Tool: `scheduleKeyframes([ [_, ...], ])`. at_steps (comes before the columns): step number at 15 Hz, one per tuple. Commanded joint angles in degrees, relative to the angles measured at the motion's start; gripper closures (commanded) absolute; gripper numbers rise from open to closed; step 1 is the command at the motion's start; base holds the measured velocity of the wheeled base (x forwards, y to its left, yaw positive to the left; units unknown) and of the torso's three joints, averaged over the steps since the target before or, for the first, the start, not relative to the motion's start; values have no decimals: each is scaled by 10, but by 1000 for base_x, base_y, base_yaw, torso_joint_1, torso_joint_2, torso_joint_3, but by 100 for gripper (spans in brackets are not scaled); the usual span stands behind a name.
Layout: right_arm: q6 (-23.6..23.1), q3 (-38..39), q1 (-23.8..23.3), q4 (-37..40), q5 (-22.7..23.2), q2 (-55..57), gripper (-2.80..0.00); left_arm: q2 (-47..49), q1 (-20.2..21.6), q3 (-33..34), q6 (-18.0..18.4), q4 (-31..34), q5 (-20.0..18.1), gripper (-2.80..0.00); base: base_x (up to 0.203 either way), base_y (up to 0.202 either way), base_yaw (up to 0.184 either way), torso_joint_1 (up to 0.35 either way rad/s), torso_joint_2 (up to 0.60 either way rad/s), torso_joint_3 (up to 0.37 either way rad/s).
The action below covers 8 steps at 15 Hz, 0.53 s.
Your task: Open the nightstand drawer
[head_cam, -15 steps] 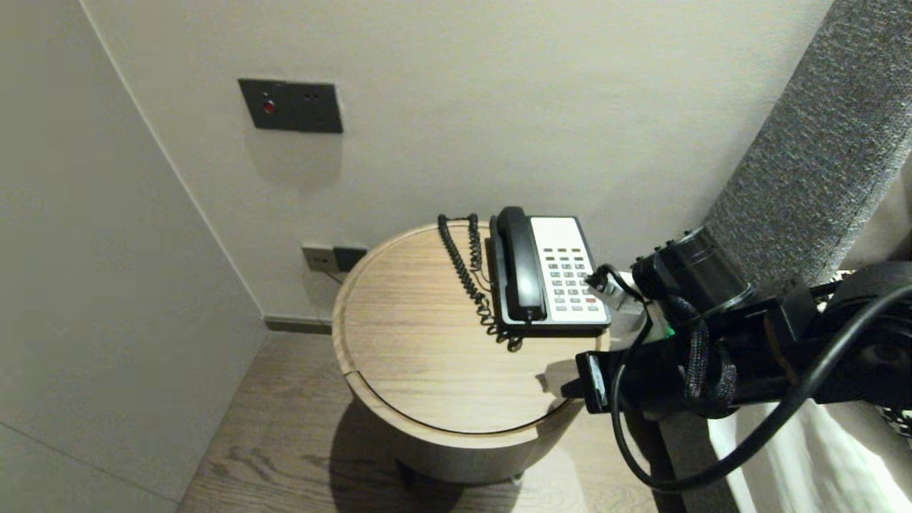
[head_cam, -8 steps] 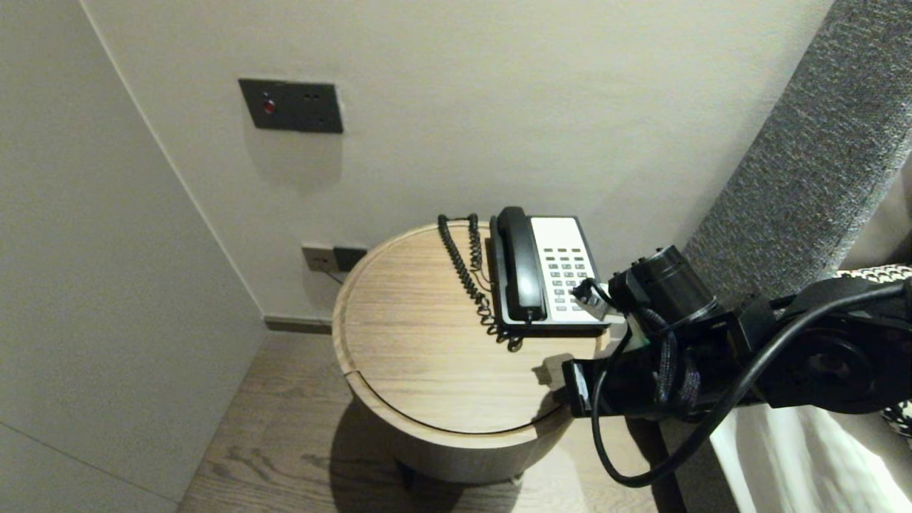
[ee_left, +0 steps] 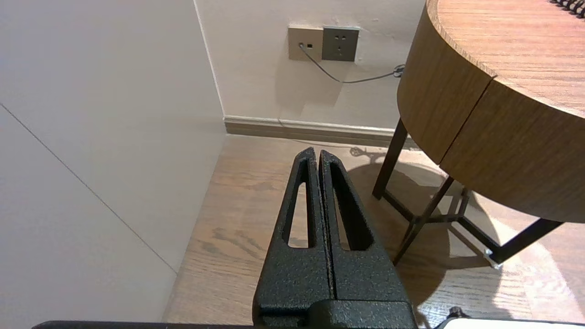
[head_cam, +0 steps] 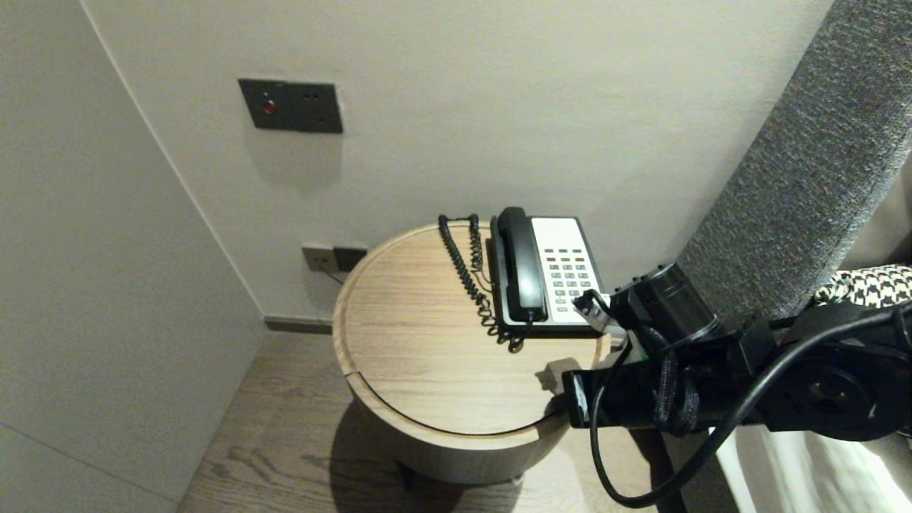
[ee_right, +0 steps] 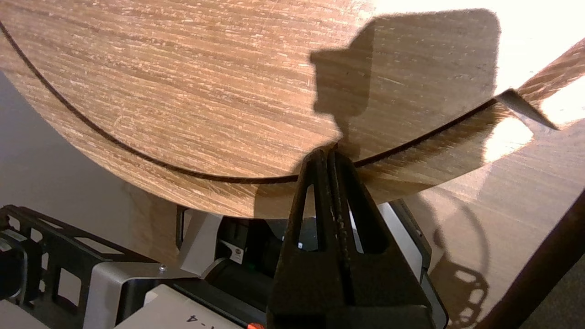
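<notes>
Right gripper (ee_right: 327, 153), fingers pressed flat together and holding nothing, has its tip right at the near right rim of the round wooden table (head_cam: 427, 370). Whether it actually touches the wood, I can't tell from here. Its shadow falls across the tabletop just beyond the tip.

The arm comes in low from the bed side, forearm nearly level, gripper aimed across the table edge. Further back on the right of the table sits the telephone (head_cam: 563, 274), handset (head_cam: 520, 263) lying in its cradle, the coiled cord (head_cam: 467, 274) trailing along its left side. The wrist now covers the telephone's near right corner.

Compared with a second ago, that arm has sunk a little, and a checked cloth (head_cam: 866, 283) shows behind it that it hid before. The telephone hasn't shifted.

Left gripper (ee_left: 318, 157) is parked low beside the table, fingers pressed together, held out in front, well short of the wall socket (ee_left: 340, 43).
</notes>
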Motion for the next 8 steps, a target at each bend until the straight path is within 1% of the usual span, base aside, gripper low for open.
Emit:
scheduleKeyframes([
  [1,2,17,2,3,1,-19,0,0,0,0,0,0,-1,0,0,0,0,0,0,0],
  [4,3,35,4,2,2,-32,0,-1,1,0,0,0,0,0,0,0,0,0,0,0],
  [8,6,64,32,2,4,-44,0,0,1,0,0,0,0,0,0,0,0,0,0,0],
])
